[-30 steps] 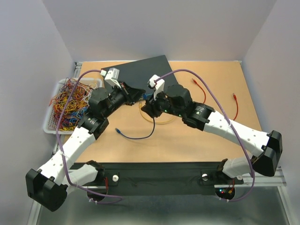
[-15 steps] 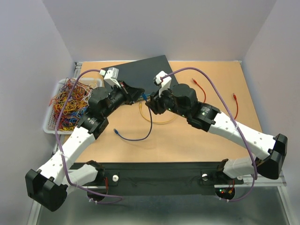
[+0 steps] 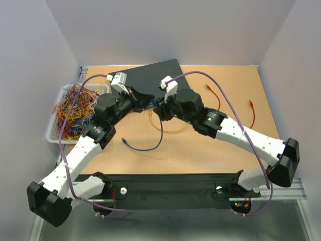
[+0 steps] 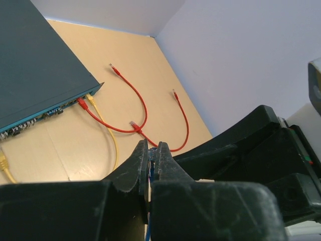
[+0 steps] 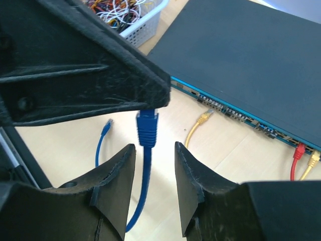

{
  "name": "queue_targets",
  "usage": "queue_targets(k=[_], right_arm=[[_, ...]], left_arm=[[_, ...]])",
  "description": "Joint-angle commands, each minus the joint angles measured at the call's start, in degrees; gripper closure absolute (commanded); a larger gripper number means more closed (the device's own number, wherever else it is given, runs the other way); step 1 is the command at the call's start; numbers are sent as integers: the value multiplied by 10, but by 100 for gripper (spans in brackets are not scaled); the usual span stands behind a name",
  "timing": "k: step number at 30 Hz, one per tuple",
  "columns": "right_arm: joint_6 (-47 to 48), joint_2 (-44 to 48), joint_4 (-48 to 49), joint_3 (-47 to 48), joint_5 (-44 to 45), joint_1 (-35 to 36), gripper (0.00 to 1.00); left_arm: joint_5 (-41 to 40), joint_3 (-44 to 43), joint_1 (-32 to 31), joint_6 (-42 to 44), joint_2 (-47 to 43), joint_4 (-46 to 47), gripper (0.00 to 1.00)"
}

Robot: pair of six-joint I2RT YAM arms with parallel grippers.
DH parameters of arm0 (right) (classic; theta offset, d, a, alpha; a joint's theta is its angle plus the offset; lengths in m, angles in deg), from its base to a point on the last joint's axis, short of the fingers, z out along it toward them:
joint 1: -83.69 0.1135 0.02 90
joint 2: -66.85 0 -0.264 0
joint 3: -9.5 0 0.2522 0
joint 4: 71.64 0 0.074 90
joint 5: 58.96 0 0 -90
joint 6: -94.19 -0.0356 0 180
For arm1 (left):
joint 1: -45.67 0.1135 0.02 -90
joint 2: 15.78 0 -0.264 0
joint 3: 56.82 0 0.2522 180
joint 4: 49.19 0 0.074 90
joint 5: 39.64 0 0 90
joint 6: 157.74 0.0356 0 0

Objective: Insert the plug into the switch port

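Quick update from us. Over the last second the left arm hasn't budged, but the right arm swung its wrist out away from the left gripper and then came back in. The right gripper [image 5: 153, 150] now has its jaws open on either side of the blue plug [image 5: 147, 128] and isn't touching it, as far as we can see. The left gripper [image 4: 152, 150] has its jaws clamped on that plug, with only the ribbed boot and the blue cable [image 5: 143, 201] sticking out.

Our read is that this is a handover or regrip being lined up. Insertion hasn't started. The plug hangs in the air between the two grippers, above the tabletop [image 3: 200, 145], near the switch's socket face but not in any port.

The switch itself is a flat, dark blue-grey box lying at an angle on the far side of the tabletop. Its thin front face points toward the arms, with a teal edge and a row of small sockets [image 5: 225, 111]. A red plug [image 5: 299, 150] and a yellow plug [image 5: 313, 158] already sit in ports at one end. A second yellow connector [image 5: 203, 119] lies just in front of the row, and we can't tell if it's seated.
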Motion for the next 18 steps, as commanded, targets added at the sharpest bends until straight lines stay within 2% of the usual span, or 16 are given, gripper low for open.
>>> queue_targets(k=[1,16,18], right_arm=[[-4,1,44,33,44,1,58],[-28,6,86,23,65,1,71],[-32,11,92,18,59,1,80]], left_arm=[[8,-14,-1,0,-22,28,100],[10,-3,-1,-2,-20,31,100],[8,0,-1,-2,-19,33,100]])
